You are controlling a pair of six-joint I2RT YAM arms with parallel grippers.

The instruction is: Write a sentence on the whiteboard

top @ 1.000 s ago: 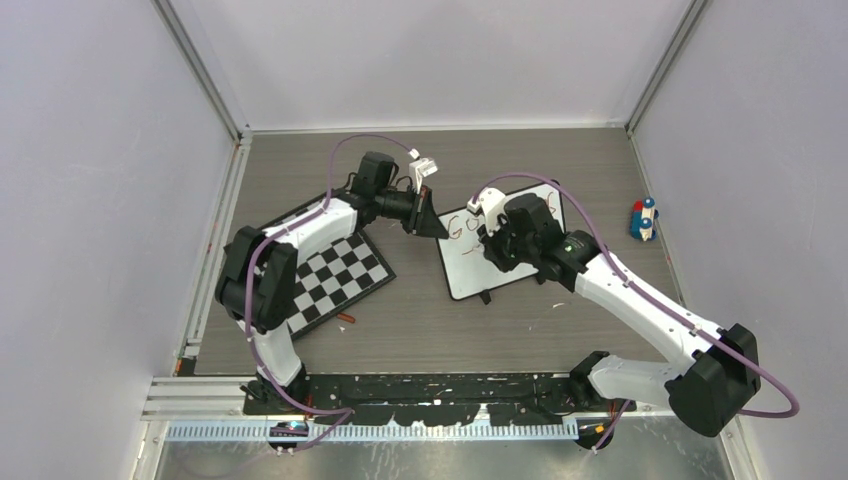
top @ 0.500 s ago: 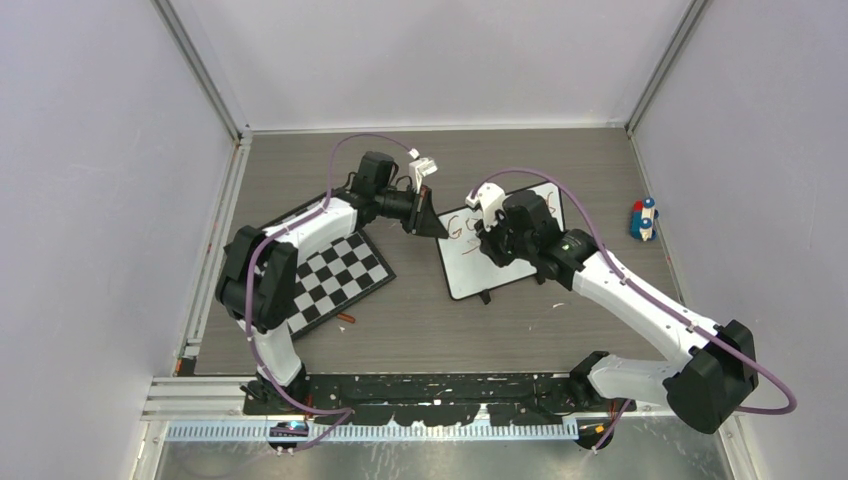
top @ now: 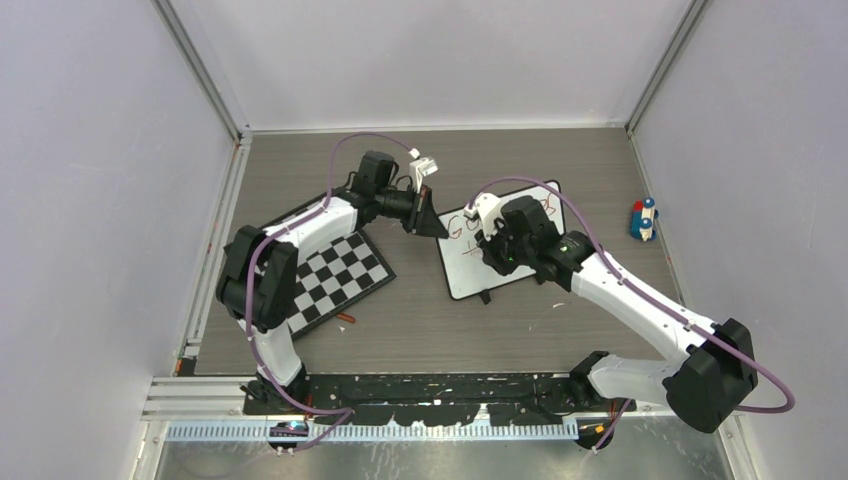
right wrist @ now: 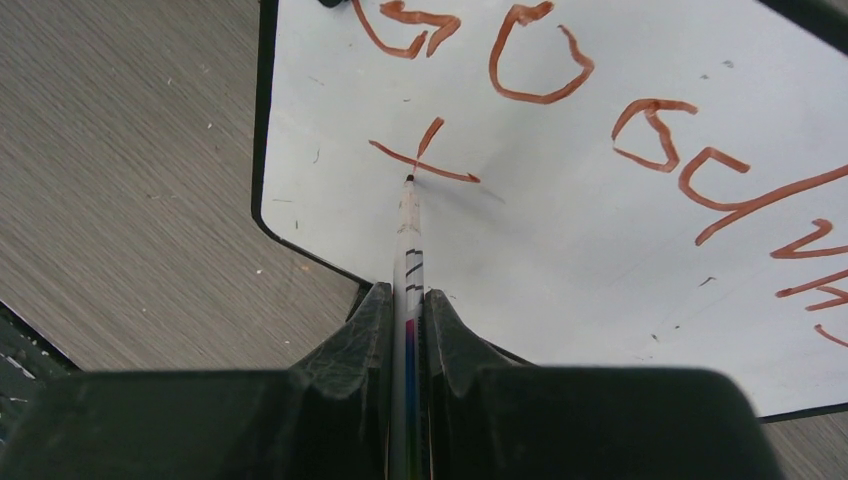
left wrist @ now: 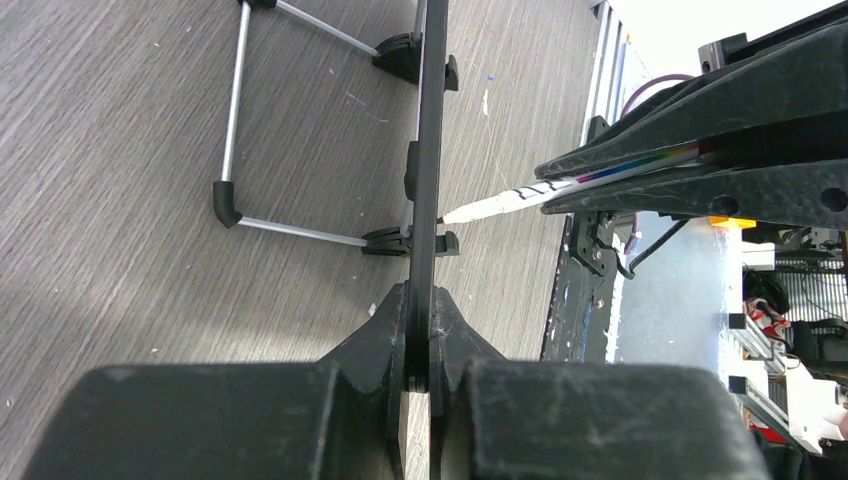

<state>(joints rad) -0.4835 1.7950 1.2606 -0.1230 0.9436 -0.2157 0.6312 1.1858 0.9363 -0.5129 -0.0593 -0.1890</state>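
Now right hand [right wrist: 408, 300] (gripping marker [right wrist: 408, 235]) down the board.

The top external view looks steeply down from above the near edge of the table [top: 420, 330], with the whiteboard [top: 462, 268] at centre. The left wrist view sights the whiteboard edge-on, close up. The right wrist view faces its written side, close up. Both wrist views share the marker [left wrist: 497, 205] tip.

from above the right arm [top: 640, 310] hides most of the sentence [top: 453, 223] on the whiteboard [top: 470, 275]; the right wrist view crops its outer letters; the blue-and-white object [top: 643, 219] is too small to name
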